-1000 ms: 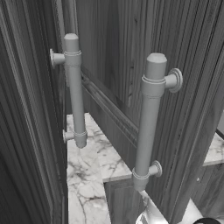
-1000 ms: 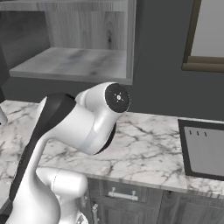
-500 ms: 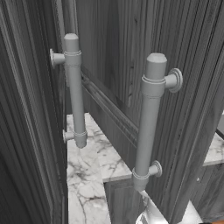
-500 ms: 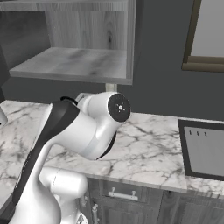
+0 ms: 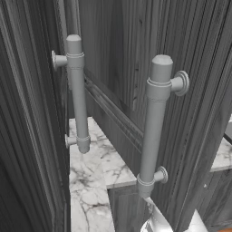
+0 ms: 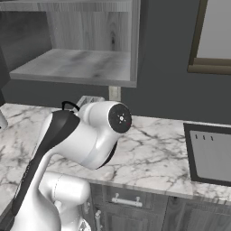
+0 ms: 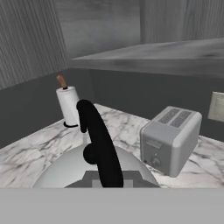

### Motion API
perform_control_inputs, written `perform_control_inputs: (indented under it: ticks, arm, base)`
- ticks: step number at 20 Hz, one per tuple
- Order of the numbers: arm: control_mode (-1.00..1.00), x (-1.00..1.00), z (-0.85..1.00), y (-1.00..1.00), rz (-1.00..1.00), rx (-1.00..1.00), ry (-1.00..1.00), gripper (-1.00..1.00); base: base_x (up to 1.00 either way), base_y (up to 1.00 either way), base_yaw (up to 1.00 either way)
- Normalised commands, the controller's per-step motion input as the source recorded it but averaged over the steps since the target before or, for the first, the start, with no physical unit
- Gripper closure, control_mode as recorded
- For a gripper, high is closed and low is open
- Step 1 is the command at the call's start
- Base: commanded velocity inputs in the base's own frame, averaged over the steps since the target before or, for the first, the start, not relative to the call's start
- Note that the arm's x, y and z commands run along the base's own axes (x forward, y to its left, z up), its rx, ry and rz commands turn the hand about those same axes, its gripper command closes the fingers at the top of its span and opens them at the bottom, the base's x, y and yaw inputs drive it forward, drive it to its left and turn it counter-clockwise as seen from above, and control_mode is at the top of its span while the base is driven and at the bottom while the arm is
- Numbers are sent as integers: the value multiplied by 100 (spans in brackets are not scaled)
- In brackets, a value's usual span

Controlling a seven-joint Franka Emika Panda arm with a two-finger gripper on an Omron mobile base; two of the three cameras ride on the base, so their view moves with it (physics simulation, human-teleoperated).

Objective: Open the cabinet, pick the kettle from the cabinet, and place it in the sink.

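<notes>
A: Cabinet (image 6: 90, 63) stands open, shelf bare. Kettle (image 7: 98, 168) is out of it, hanging right under the hand camera above the marble counter (image 6: 153, 158). Gripper clamped on its dark arched handle, I'd say: the handle runs straight up the middle of the hand view.

B: Next?

A: Carry it right to the sink (image 6: 210, 153). Keep it level, clear the toaster (image 7: 170, 140) and paper towel roll (image 7: 68, 105), lower into the basin before letting go.

B: Blind spots?

A: Sink is cut off at the frame edge. Open door and bar handle (image 5: 154, 131) block the left base view. Fingertips hidden under the kettle; actual contact is not visible.
</notes>
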Motion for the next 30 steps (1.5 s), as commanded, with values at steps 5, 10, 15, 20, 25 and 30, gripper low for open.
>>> perform_control_inputs:
  ticks: [5,10,15,20,25,30]
  arm:
    - [-100,0,0,0,0,0,0,100]
    - [-100,0,0,0,0,0,0,100]
    - [-100,0,0,0,0,0,0,100]
    - [-100,0,0,0,0,0,0,100]
    - [-100,0,0,0,0,0,0,100]
    - [-100,0,0,0,0,0,0,100]
  base:
    - [0,0,0]
    - [0,0,0]
    - [0,0,0]
    - [0,0,0]
    - [0,0,0]
    - [0,0,0]
